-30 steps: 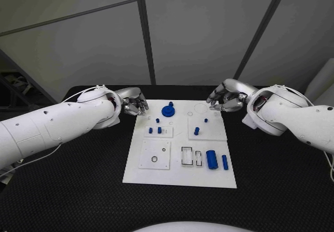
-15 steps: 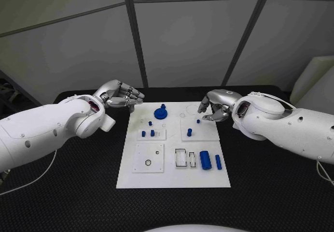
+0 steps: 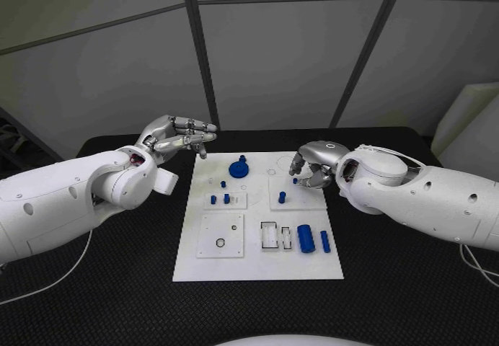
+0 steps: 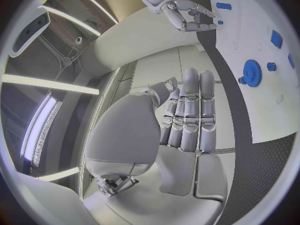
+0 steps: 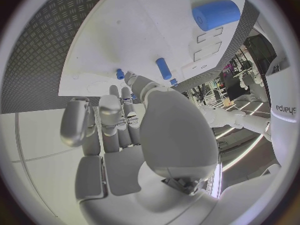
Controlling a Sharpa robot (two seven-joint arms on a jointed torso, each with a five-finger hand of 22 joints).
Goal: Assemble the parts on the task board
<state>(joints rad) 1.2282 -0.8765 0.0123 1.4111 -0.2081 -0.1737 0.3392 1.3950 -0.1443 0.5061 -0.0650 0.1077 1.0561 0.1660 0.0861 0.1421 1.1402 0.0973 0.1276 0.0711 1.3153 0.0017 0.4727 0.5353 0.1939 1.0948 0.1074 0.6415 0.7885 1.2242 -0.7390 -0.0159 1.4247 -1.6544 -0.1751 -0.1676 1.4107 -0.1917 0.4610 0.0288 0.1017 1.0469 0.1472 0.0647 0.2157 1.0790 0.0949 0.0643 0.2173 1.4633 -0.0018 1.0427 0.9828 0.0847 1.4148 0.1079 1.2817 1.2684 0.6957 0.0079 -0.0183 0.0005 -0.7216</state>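
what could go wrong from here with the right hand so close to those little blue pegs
1. The right hand hovers over the task board's far right corner with fingers curled; reaching down it might knock the small peg or the taller peg beside it.
2. The left hand is raised off the board's far left corner, holding nothing; a sweep inward could hit the blue gear.

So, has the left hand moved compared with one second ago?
Yes. The left hand was low at the task board's far left corner; it now hangs above the table beyond that corner, against the wall panels, holding nothing.
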